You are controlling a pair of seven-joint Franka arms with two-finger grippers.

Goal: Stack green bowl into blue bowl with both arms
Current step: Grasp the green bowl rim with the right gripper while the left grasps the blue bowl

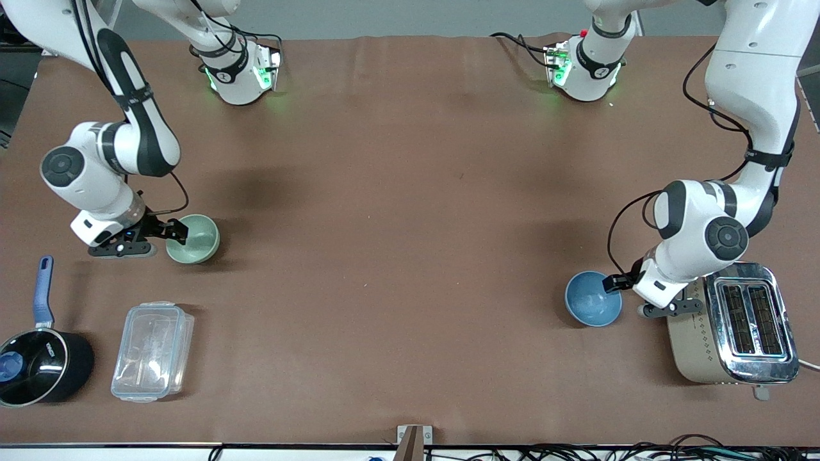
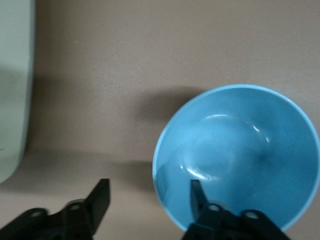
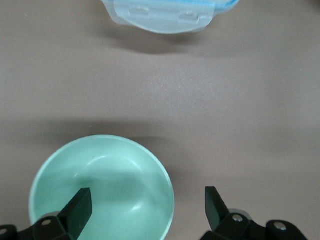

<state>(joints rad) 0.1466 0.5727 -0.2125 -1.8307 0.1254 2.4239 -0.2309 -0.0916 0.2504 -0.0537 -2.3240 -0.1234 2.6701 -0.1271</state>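
The green bowl (image 1: 193, 239) sits upright on the table toward the right arm's end. My right gripper (image 1: 174, 232) is open and still above its rim. In the right wrist view one finger (image 3: 80, 206) is above the green bowl (image 3: 105, 180) and the other is above the table beside it, so my right gripper (image 3: 146, 202) does not straddle the rim yet. The blue bowl (image 1: 593, 298) sits upright toward the left arm's end, beside the toaster. My left gripper (image 1: 614, 282) is open at its rim. In the left wrist view one finger (image 2: 196, 194) is inside the blue bowl (image 2: 245, 150) and the other is outside, so my left gripper (image 2: 148, 196) straddles it.
A silver toaster (image 1: 737, 326) stands right beside the blue bowl and the left arm; its pale side shows in the left wrist view (image 2: 12, 90). A clear lidded plastic box (image 1: 152, 351) (image 3: 167, 12) and a black saucepan with a blue handle (image 1: 38, 365) lie nearer the front camera than the green bowl.
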